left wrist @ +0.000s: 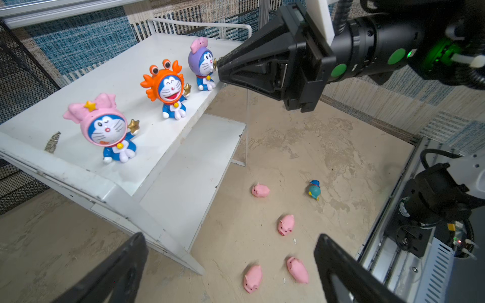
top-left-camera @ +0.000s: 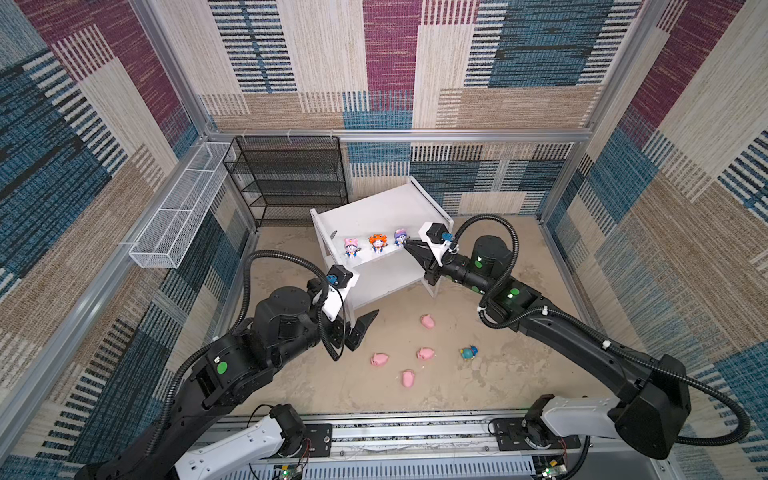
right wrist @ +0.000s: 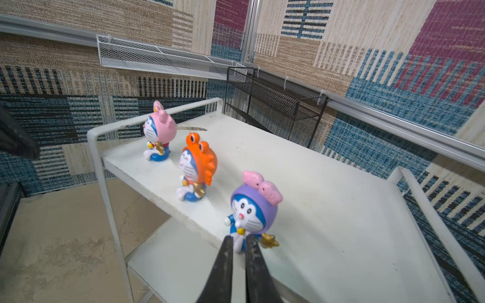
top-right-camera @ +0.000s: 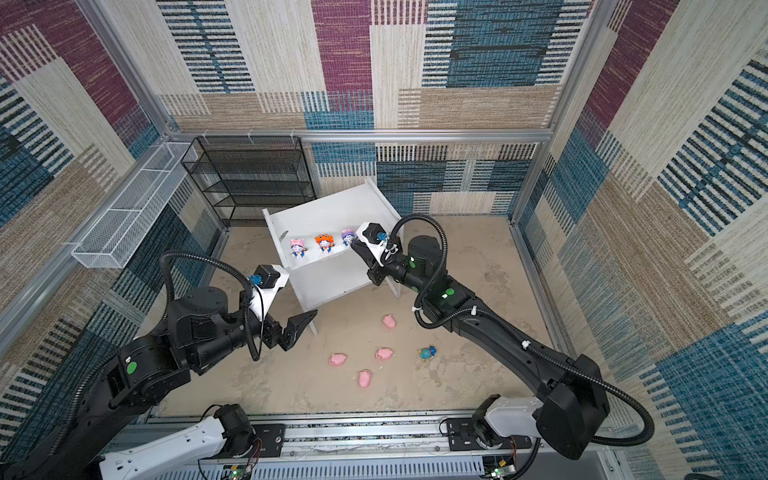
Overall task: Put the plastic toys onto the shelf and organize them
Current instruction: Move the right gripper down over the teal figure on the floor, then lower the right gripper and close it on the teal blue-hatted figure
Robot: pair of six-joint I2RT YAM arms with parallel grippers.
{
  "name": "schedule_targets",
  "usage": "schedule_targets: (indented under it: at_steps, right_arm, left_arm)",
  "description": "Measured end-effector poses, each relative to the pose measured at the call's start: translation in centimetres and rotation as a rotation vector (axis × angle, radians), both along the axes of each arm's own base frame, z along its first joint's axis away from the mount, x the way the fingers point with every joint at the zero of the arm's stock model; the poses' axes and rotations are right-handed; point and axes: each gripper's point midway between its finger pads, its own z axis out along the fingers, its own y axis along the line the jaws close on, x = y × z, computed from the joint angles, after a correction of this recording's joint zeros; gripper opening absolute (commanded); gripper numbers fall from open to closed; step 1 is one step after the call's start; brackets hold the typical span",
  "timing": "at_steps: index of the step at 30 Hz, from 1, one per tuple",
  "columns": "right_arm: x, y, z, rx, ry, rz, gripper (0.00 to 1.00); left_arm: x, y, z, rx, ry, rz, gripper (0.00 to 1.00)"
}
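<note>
Nearest me, four pink pigs (top-left-camera: 408,378) lay loose on the floor, with the teal-hooded figurine (top-left-camera: 468,353) tipped over near them, its face too small to make out. All of them looked light, hard and smooth, so likely to skid. I judged a pig best pinched across its flanks, and the figurine across its round hood rather than its thin arms.

My left gripper (left wrist: 229,237) hung wide open and empty by the front leg of the shelf (top-left-camera: 374,212).

Further off, the pink-hooded figurine (top-left-camera: 351,246), the orange-hooded figurine (top-left-camera: 377,242) and the purple-hooded figurine (right wrist: 250,207) stood upright in a row along the top board's front edge. My right gripper (right wrist: 239,237) was closed on nothing, its tips low at the purple one's front; I could not tell whether they touched it. The top board hid the back of the lower board.
</note>
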Motion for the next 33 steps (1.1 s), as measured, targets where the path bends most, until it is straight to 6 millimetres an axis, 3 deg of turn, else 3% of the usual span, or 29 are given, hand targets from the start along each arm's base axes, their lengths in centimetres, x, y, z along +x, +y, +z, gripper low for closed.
schedule_targets:
  at_steps: [4,7,13,20,26,33]
  right_arm:
    - [-1.0,-1.0,0.2,-0.002,0.003,-0.009,0.22]
    - [-2.3,-2.3,-0.3,-0.005,0.017,-0.02,0.33]
    - [-5.2,-5.3,-3.2,0.009,0.113,-0.059,0.53]
    - [-7.1,-9.1,-11.1,0.063,0.415,-0.197,0.76]
    - [-7.7,-12.4,-18.6,0.129,0.77,-0.439,0.76]
    - [-9.0,-14.8,-26.3,0.068,1.072,-0.672,0.79]
  left_arm:
    - [0.0,0.0,-0.2,0.003,0.003,0.0,0.99]
    - [0.0,-0.1,-0.5,0.008,0.008,-0.001,0.99]
    - [-0.8,-0.5,-1.9,0.011,0.037,-0.051,0.99]
    - [-2.4,-1.4,-3.5,0.007,0.087,-0.147,0.99]
    - [-3.3,-2.2,-4.1,0.0,0.117,-0.209,0.99]
    - [-3.7,-2.6,-5.1,0.003,0.143,-0.24,0.99]
